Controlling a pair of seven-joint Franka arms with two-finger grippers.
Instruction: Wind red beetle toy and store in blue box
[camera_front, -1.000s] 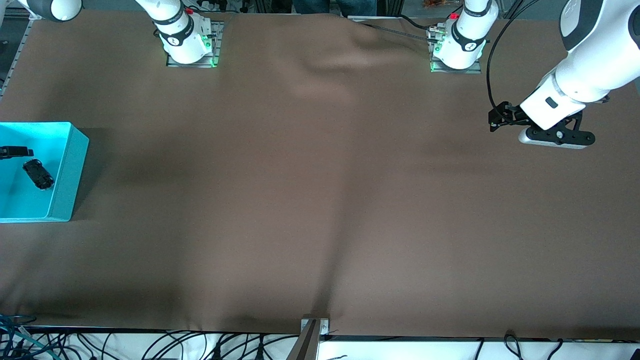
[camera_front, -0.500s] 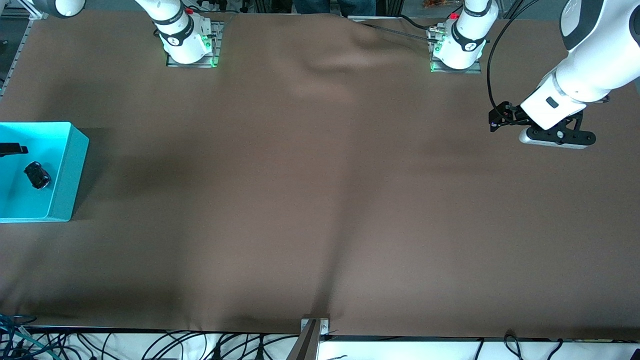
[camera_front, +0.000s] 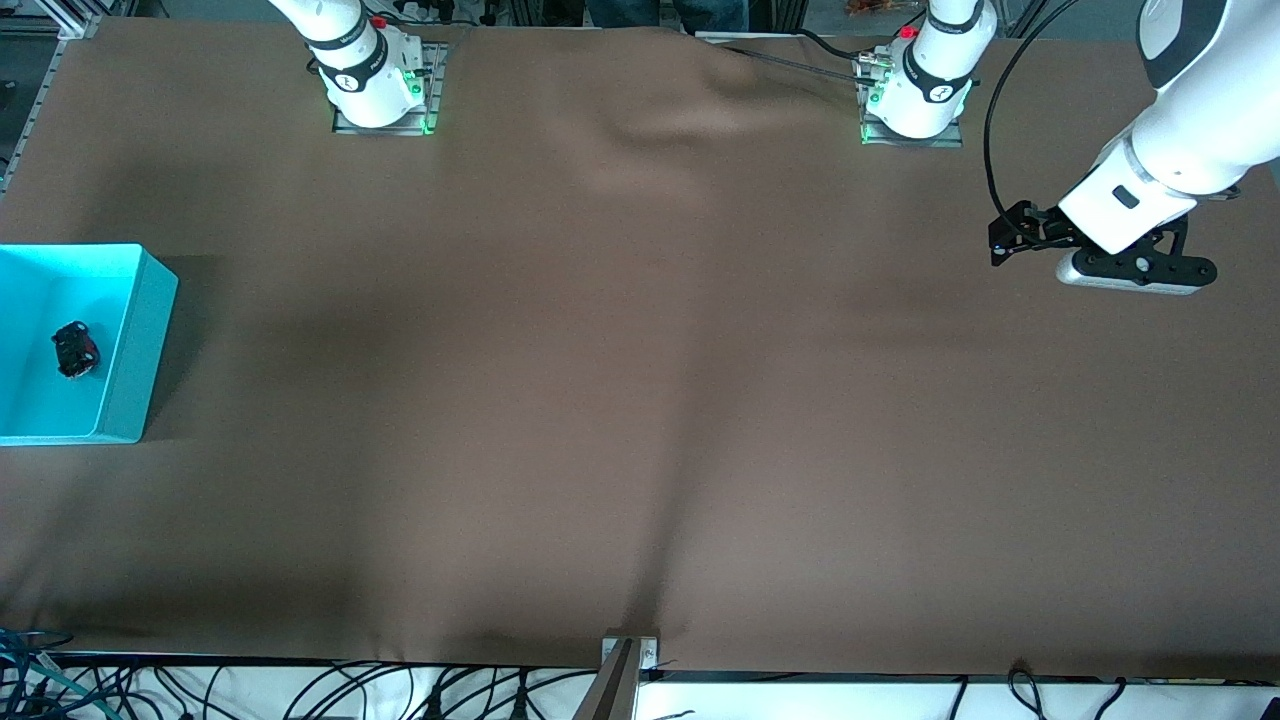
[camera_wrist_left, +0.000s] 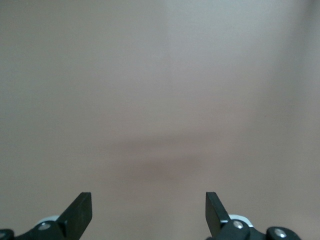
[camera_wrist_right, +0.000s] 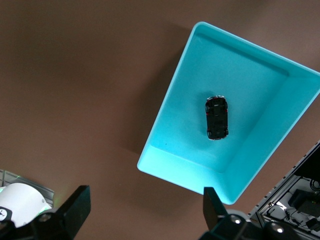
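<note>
Red beetle toy (camera_front: 75, 350) lies inside the blue box (camera_front: 135, 340), and we see it resting on the box floor with its black underside turned up, only slivers of red showing at its edges. In the right wrist view the red beetle toy (camera_wrist_right: 216, 118) sits near the middle of the blue box (camera_wrist_right: 165, 112), clear of all four walls. We find the box at the right arm's end of the tabletop (camera_front: 640, 400), partly cut off by the edge of the front view.

We see the right gripper (camera_wrist_right: 145, 205) only from its own wrist camera: it hangs high over the bare brown cloth just beside the box, its two fingers spread wide apart and holding nothing. The right arm's base (camera_front: 365, 70) shows in the front view, while its gripper is outside that view.

We see the left gripper (camera_front: 1135, 270) over the tabletop toward the left arm's end, well apart from the box and the toy. In the left wrist view the left gripper (camera_wrist_left: 149, 212) has its fingers fully spread with nothing between them, and only plain brown cloth lies below it.
</note>
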